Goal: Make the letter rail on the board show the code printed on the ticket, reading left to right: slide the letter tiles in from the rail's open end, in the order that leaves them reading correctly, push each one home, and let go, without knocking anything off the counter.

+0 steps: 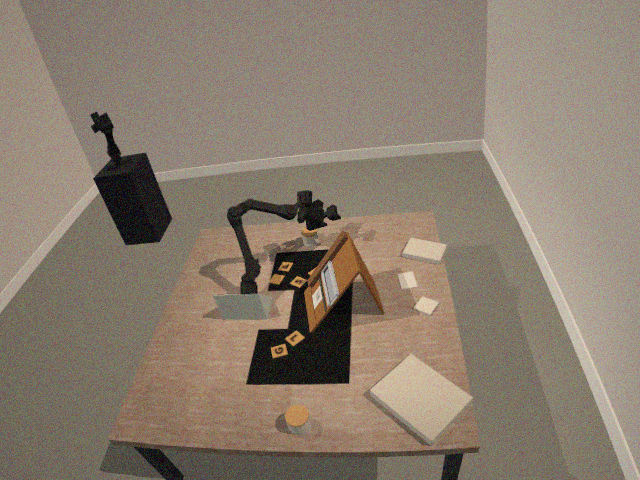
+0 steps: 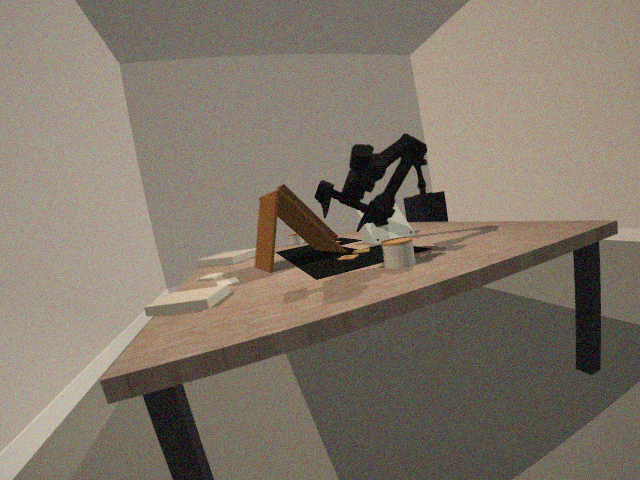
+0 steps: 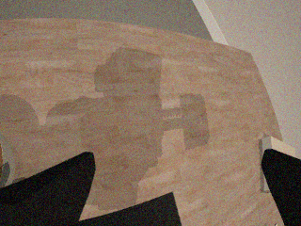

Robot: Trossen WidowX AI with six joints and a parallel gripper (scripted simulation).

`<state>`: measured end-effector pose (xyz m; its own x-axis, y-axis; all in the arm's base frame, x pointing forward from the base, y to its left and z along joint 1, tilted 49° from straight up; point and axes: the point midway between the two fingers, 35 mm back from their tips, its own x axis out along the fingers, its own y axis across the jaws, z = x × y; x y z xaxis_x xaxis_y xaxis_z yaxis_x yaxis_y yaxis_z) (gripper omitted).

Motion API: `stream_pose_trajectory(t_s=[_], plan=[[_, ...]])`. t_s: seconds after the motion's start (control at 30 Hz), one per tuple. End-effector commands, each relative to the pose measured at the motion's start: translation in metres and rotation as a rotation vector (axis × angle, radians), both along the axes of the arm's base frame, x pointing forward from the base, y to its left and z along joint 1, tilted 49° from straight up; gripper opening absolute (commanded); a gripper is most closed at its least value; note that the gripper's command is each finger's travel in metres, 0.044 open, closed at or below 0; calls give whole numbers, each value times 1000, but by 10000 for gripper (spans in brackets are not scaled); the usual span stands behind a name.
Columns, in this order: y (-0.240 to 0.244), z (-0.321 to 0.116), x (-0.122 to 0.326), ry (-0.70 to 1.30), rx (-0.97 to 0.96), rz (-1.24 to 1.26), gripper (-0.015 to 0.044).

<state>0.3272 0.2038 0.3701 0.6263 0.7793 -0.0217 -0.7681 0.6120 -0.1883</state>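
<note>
My gripper (image 1: 325,219) (image 2: 342,223) (image 3: 182,162) is open and empty, high above the table near the far jar, beyond the board's upper end. The wooden board (image 1: 347,260) (image 2: 302,221) leans like a tent. It bears a white ticket (image 1: 316,298) and a pale strip (image 1: 329,283); the ticket's print is too small to read. A tile marked G (image 1: 279,351) and one like L or 7 (image 1: 295,338) lie on the near part of the black mat (image 1: 320,369) (image 2: 323,269). On its far part lie a tile like S (image 1: 298,281), others (image 1: 285,266) (image 1: 276,279) and one partly hidden by the board.
A jar with an orange lid (image 1: 309,235) (image 2: 398,256) stands below my gripper; another jar (image 1: 297,417) stands at the near edge. Pale blocks (image 1: 423,249) (image 1: 421,395) (image 3: 277,143) and small white pieces (image 1: 407,279) (image 1: 426,305) lie right of the board. A pale panel (image 1: 242,307) stands by my base.
</note>
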Motion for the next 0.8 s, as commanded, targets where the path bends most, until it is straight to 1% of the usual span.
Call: stream_pose_trajectory(t_s=[0.0,0.4,0.77], plan=[[-28,-6,17,10,-33,-86,440],[-120,-32,52,70,-128,-334,440],[-213,-55,60,150,-204,-559,440]])
